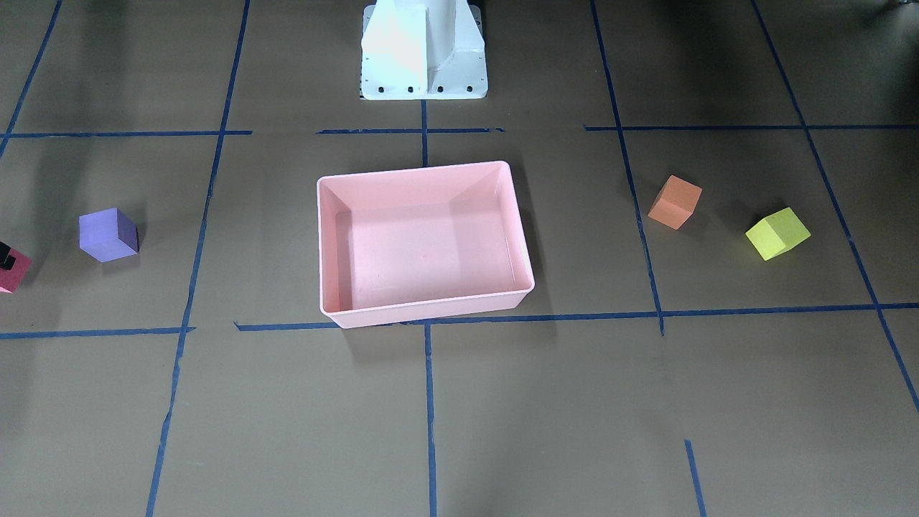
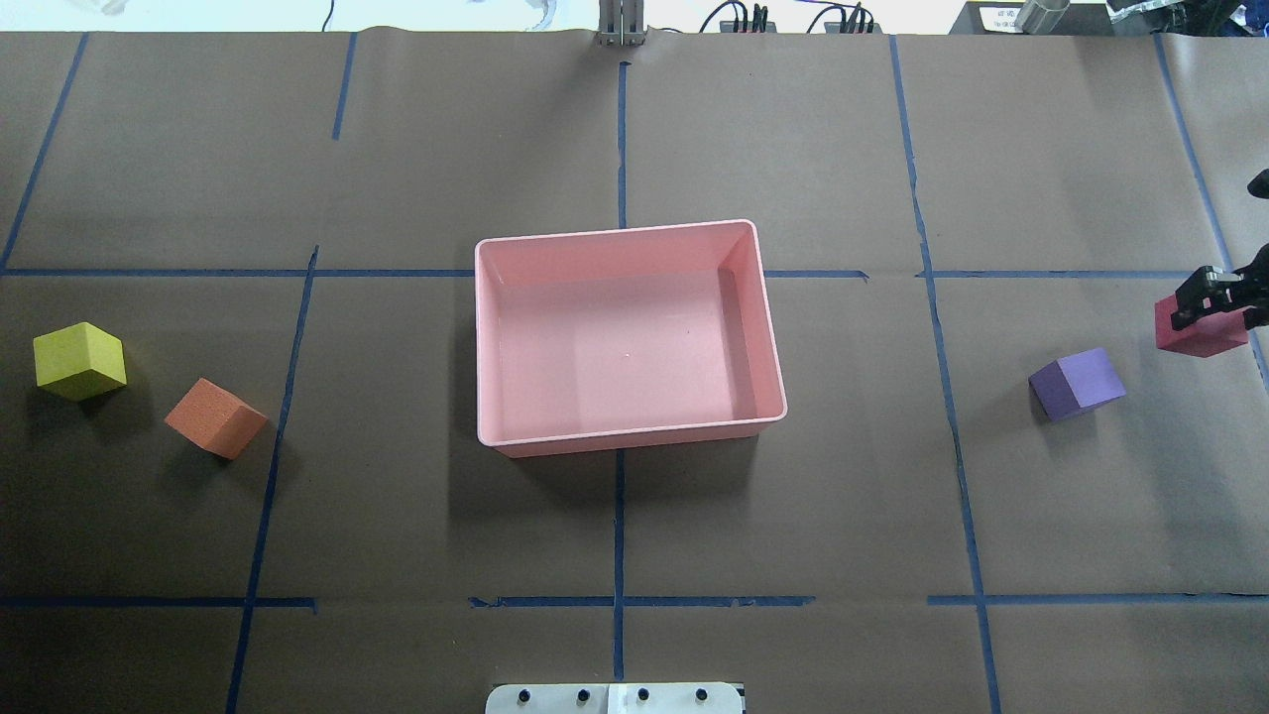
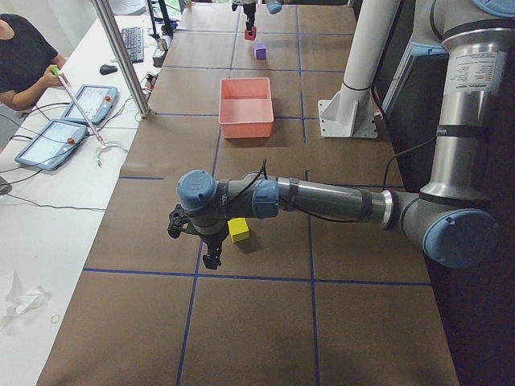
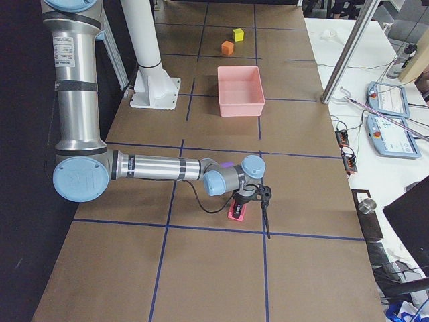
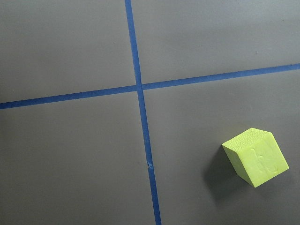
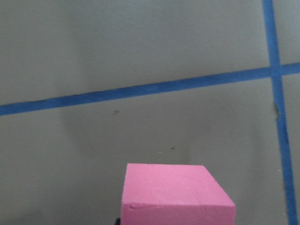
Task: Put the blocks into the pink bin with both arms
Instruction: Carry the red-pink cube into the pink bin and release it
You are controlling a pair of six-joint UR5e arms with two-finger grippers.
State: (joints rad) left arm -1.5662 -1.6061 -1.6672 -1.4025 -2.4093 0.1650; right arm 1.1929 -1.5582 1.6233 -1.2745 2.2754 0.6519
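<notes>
Right gripper (image 2: 1211,297) is down on the red block (image 2: 1202,335) at the table's (image 2: 634,535) right edge, black fingers against its top, though whether they are pinching it I cannot tell. The purple block (image 2: 1077,383) sits near it, toward the middle. Over by the left edge the left gripper (image 3: 208,249) hangs just beside the yellow block (image 2: 79,360), its jaws unreadable from the side view, the orange block (image 2: 216,417) close by, and the pink bin (image 2: 486,347) sits dead centre, well apart from all four cubes.
</notes>
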